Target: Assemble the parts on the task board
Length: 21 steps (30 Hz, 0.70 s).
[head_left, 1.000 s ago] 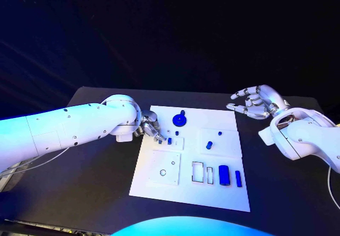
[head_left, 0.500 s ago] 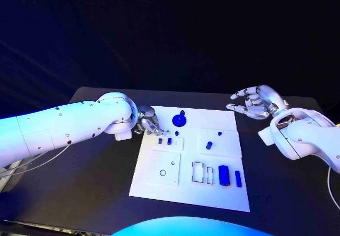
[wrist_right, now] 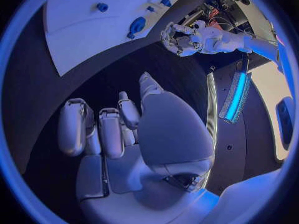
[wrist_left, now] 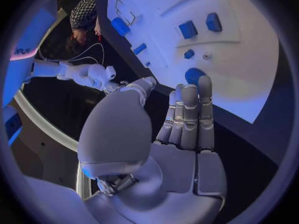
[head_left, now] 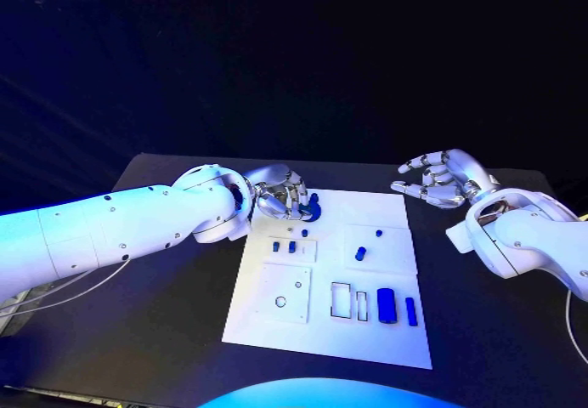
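Note:
The white task board (head_left: 368, 340) lies in the middle of the black table. A round blue part (head_left: 310, 209) sits near its far left corner. My left hand (head_left: 279, 197) hovers right beside that part, fingers straight and together, holding nothing. In the left wrist view its fingertips (wrist_left: 190, 92) reach just short of the round blue part (wrist_left: 194, 74). Two small blue pieces (head_left: 283, 246) stand in an oblong plate nearer me. My right hand (head_left: 438, 178) floats past the board's far right corner, fingers curved and apart, empty.
More blue pieces sit on the board: a peg (head_left: 362, 252), a dot (head_left: 380, 230), a long block (head_left: 387, 304) and a thin bar (head_left: 412, 311) beside two white frames (head_left: 349, 301). A plate with a hole (head_left: 285, 293) lies at the left.
My left hand has moved away from the two small pieces at the board's left edge, towards the far side, up to the round blue part. The right hand has stayed still.

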Available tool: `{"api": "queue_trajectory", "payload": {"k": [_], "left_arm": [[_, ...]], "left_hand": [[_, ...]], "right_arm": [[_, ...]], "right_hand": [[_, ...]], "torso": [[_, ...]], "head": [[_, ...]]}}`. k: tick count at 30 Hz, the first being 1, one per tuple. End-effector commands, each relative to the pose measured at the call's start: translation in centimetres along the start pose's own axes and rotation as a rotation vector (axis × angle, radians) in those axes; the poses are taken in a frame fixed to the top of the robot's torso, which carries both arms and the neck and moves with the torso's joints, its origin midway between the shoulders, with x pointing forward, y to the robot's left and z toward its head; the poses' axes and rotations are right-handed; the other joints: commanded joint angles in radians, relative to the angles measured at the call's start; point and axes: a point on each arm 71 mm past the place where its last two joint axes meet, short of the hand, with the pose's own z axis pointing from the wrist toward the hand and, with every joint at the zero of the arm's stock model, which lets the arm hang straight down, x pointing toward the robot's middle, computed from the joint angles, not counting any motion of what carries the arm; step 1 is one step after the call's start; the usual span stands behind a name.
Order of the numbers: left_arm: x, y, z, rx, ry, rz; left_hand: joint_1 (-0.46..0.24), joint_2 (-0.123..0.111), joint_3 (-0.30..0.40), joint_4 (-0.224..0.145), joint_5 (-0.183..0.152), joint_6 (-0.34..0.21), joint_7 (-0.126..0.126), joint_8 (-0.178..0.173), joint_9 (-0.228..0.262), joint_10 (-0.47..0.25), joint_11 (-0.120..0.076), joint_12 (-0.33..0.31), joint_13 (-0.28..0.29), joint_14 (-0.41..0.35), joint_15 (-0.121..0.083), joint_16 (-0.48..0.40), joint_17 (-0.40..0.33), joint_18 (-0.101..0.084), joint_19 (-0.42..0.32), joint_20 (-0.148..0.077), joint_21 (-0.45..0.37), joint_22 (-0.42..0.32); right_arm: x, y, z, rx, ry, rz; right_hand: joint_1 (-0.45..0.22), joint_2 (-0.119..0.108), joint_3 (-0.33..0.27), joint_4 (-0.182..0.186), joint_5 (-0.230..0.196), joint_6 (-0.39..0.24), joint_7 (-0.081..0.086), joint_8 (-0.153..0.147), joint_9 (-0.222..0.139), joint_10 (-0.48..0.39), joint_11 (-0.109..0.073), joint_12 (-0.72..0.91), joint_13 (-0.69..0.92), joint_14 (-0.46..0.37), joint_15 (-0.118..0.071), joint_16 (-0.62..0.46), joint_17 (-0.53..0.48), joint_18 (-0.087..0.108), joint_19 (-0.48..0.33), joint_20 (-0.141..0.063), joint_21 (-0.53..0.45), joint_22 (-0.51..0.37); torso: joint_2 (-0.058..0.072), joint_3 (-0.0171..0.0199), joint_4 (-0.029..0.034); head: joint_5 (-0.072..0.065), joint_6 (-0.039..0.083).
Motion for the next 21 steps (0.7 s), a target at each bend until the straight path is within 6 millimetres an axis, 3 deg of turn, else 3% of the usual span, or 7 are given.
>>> {"api": "queue_trajectory", "payload": {"k": [1,8,13,17,21], "left_arm": [[0.5,-1.2,0.2,0.168,-0.07,0.179],[2.4,-1.2,1.0,0.185,0.012,0.314],[3.4,-0.9,1.4,0.165,0.074,0.373],[3.9,-0.6,1.7,0.143,0.109,0.396],[4.2,-0.4,2.0,0.123,0.136,0.411]], "left_hand": [[0.039,-0.003,-0.009,-0.003,-0.006,-0.001,0.007,-0.01,-0.033,-0.016,0.005,-0.039,-0.042,-0.016,0.004,-0.01,-0.018,0.012,0.0,0.011,-0.013,-0.008],[0.107,-0.01,-0.001,-0.009,-0.006,0.007,0.004,-0.034,-0.095,-0.03,0.007,-0.093,-0.105,-0.022,0.005,0.009,-0.018,0.012,0.001,0.013,-0.013,-0.005],[0.122,-0.014,-0.003,-0.007,-0.005,0.019,0.001,-0.048,-0.13,-0.042,0.008,-0.12,-0.135,-0.036,0.006,0.017,-0.03,0.012,-0.006,0.014,-0.008,0.002],[0.128,-0.013,-0.006,-0.006,-0.005,0.018,0.003,-0.066,-0.152,-0.049,0.01,-0.133,-0.15,-0.045,0.008,0.021,-0.039,0.012,-0.011,0.016,-0.005,0.006],[0.129,-0.012,-0.008,-0.005,-0.005,0.023,0.004,-0.073,-0.163,-0.047,0.011,-0.135,-0.157,-0.034,0.009,0.041,-0.021,0.012,-0.011,0.017,-0.002,0.009]], "right_arm": [[0.1,0.2,0.0,-0.019,0.002,-0.008],[0.1,0.3,0.0,-0.024,0.002,-0.007],[0.2,0.4,0.0,-0.031,-0.003,-0.005],[0.0,0.5,0.0,-0.04,-0.026,-0.001],[-0.1,0.5,0.0,-0.047,-0.043,0.004]], "right_hand": [[0.004,0.0,0.004,-0.004,0.006,-0.005,0.0,0.005,-0.001,-0.022,-0.003,-0.034,-0.03,0.035,-0.008,-0.014,0.0,0.011,-0.012,0.0,-0.022,0.116],[0.003,0.0,0.007,-0.003,0.006,-0.01,0.0,0.008,-0.003,-0.065,-0.004,-0.112,-0.103,0.028,-0.01,-0.038,-0.025,0.016,-0.023,-0.002,-0.055,0.102],[0.002,-0.003,0.014,-0.003,0.006,-0.019,-0.002,0.015,-0.005,-0.161,-0.006,-0.318,-0.299,-0.002,-0.012,-0.137,-0.129,0.037,-0.07,-0.005,-0.187,0.043],[0.002,-0.005,0.016,-0.003,0.006,-0.015,-0.004,0.021,-0.004,-0.17,-0.008,-0.352,-0.336,-0.008,-0.014,-0.163,-0.152,0.042,-0.079,-0.006,-0.221,0.026],[0.0,-0.009,0.02,-0.003,0.006,-0.02,-0.004,0.029,-0.004,-0.195,-0.008,-0.424,-0.414,-0.036,-0.014,-0.265,-0.243,0.063,-0.126,-0.007,-0.365,-0.041]], "torso": [[0.002,-0.0013,-0.0017],[0.001,0.0003,-0.0004],[0.001,-0.0005,-0.0011],[0.001,-0.0004,-0.0003],[0.001,-0.0006,-0.0005]], "head": [[-0.003,0.001],[-0.003,0.001],[-0.004,0.002],[-0.008,0.001],[-0.008,0.002]]}}
